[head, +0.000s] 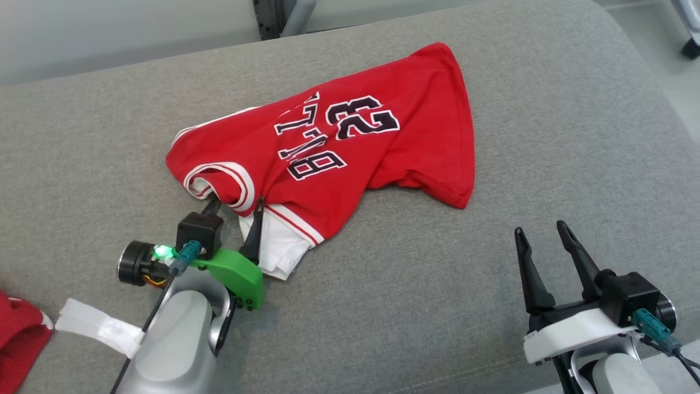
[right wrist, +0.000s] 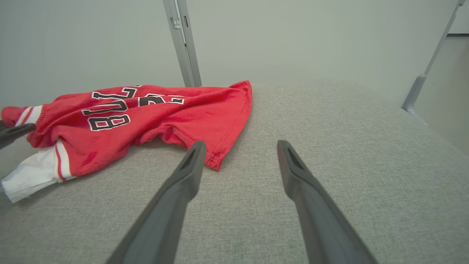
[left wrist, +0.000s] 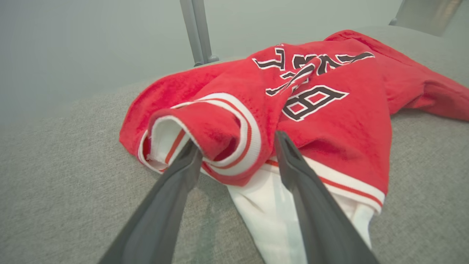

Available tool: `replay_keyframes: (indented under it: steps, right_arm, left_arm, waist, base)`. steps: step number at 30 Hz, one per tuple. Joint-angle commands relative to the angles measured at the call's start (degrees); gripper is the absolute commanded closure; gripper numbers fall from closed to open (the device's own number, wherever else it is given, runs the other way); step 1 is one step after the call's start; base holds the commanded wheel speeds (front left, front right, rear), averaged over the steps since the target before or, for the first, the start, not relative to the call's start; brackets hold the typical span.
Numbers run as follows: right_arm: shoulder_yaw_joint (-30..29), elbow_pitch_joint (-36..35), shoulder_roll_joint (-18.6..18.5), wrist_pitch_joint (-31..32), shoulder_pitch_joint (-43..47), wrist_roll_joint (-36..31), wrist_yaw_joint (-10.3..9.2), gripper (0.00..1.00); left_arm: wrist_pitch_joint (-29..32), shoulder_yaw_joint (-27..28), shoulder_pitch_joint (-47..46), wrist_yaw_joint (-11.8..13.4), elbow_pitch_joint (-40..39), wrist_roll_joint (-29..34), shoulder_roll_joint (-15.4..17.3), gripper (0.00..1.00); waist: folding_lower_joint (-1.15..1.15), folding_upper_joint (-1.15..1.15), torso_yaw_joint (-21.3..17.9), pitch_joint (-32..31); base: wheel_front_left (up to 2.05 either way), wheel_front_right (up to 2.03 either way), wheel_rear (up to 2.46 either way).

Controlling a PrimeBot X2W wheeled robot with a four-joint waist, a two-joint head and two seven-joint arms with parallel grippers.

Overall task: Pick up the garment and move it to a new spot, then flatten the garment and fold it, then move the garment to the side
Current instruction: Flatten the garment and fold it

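We observed a grey woven fabric surface (head: 547,137) that spanned the head view, with a rounded far edge. At its lower left corner lay a crumpled red cloth (head: 19,339), cut off by the frame. Just beside it a white strip (head: 98,326) stuck out from the left arm over the grey weave; whether the two touched we could not tell. Beyond the far edge we noted an upright pale metal post (right wrist: 182,44) against a plain pale wall (right wrist: 311,36). A slanted metal leg (right wrist: 421,84) stood off the right side, and a dark wheel (head: 690,48) rested on the pale floor (head: 645,33).
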Motion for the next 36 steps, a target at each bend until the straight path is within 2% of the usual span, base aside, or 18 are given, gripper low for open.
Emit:
replay_keyframes:
  steps: [1,10,18,21,22,23,29,33,36]
  right_arm:
    - [1.0,-1.3,0.2,-0.1,0.8,0.6,-0.08,0.00]
    - [3.6,-4.0,0.2,-0.1,1.3,1.5,-0.08,0.00]
    - [5.7,-4.0,1.5,-0.1,-0.6,1.7,-0.08,0.00]
    - [6.0,-3.9,2.0,-0.1,-1.6,1.8,-0.08,0.00]
    - [6.2,-3.9,2.2,-0.1,-1.9,1.8,-0.09,0.00]
    - [6.3,-3.7,2.3,-0.1,-2.1,1.8,-0.08,0.00]
    - [6.4,-3.4,2.8,-0.1,-2.5,2.0,-0.08,0.00]
    - [5.4,-3.1,3.1,-0.1,-1.3,1.9,-0.08,0.00]
    - [4.7,-3.0,2.8,-0.1,-0.8,1.7,-0.08,0.00]
  left_arm:
    - [-0.1,0.5,-2.2,-0.3,1.0,-0.3,0.9,1.00]
    - [0.3,3.0,-10.4,-1.7,1.6,-2.5,4.4,1.00]
    - [5.9,2.8,-23.4,-3.3,1.8,-3.4,10.6,1.00]
    - [7.0,3.1,-27.6,-3.4,3.8,-4.5,11.1,1.00]
    - [7.6,3.1,-28.4,-3.5,5.0,-4.9,10.8,0.06]
    - [7.8,2.9,-29.1,-3.6,6.2,-5.3,10.6,0.00]
    - [2.7,1.8,-27.5,-3.2,9.0,-5.6,10.1,0.00]
    - [0.3,-0.6,-21.6,-1.5,5.3,-3.2,8.8,0.00]
    - [-0.1,-1.0,-15.6,-0.3,-0.6,-3.1,7.0,0.00]
  waist:
    - [0.00,0.00,-1.9,0.0]
    - [0.00,0.00,-4.5,2.0]
    - [0.00,0.00,-7.9,6.2]
    - [0.00,0.00,-9.2,7.8]
    - [0.00,0.00,-9.4,8.2]
    - [0.00,0.00,-9.6,8.6]
    - [0.00,0.00,-9.7,8.7]
    - [0.00,0.00,-7.6,8.0]
    - [0.00,0.00,-5.3,7.4]
  base:
    - [0.00,0.00,0.00]
    - [0.00,0.00,0.00]
    - [0.00,0.00,0.00]
    - [0.00,0.00,0.00]
    - [0.00,0.00,0.00]
    - [0.00,0.00,0.00]
    - [0.00,0.00,0.00]
    - [0.00,0.00,0.00]
    - [0.00,0.00,0.00]
